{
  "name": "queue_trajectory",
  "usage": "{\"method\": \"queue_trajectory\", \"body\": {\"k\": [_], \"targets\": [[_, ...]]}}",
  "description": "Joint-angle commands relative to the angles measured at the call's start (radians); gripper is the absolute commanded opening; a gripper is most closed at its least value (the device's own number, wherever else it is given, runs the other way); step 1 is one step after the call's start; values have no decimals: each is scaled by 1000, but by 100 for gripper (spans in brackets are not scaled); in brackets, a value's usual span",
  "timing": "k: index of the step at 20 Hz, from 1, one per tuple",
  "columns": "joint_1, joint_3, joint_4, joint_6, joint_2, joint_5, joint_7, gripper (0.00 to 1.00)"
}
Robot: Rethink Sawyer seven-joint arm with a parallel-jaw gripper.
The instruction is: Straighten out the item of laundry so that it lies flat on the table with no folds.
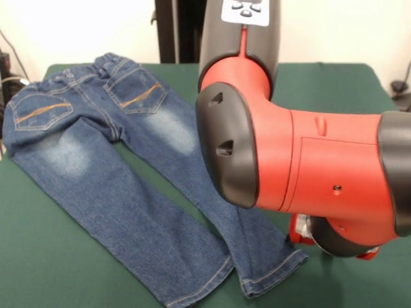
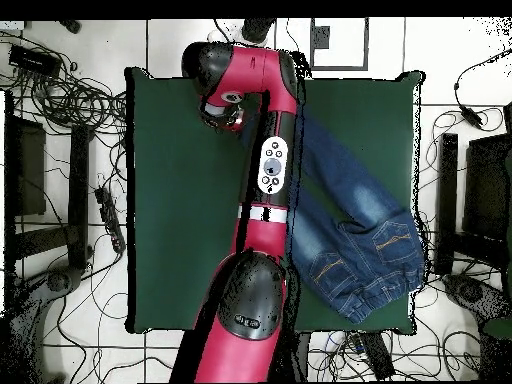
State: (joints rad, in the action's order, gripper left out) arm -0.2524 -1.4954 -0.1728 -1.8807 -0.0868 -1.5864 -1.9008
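**Claw hidden beneath the arm; jeans spread on green table**

The claw's state cannot be told: in the front view only a red and silver part (image 1: 308, 232) is glimpsed under the elbow, and from overhead the wrist (image 2: 226, 108) is seen from above only. The arm (image 2: 262, 190) is stretched across the table (image 2: 180, 220) toward twelve o'clock in the overhead view. The jeans (image 1: 122, 173) are laid back-side up, waistband at ten o'clock in the front view, legs run toward five o'clock, their hems near the table's front edge. The cloth is dark green. A pale tiled floor (image 2: 70, 340) strewn with black cables (image 2: 60, 100) is seen around the table.
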Motion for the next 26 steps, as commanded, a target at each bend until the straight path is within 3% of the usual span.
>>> {"method": "queue_trajectory", "body": {"k": [1,8,15,19,26], "targets": [[29,-62,-30,-102,7,-119,334,100],[36,-179,1,-134,9,-244,345,100],[25,-249,5,-85,-14,-304,346,100],[12,-266,-4,-1,-41,-267,343,100],[2,-237,-25,5,-46,-257,346,100]]}}
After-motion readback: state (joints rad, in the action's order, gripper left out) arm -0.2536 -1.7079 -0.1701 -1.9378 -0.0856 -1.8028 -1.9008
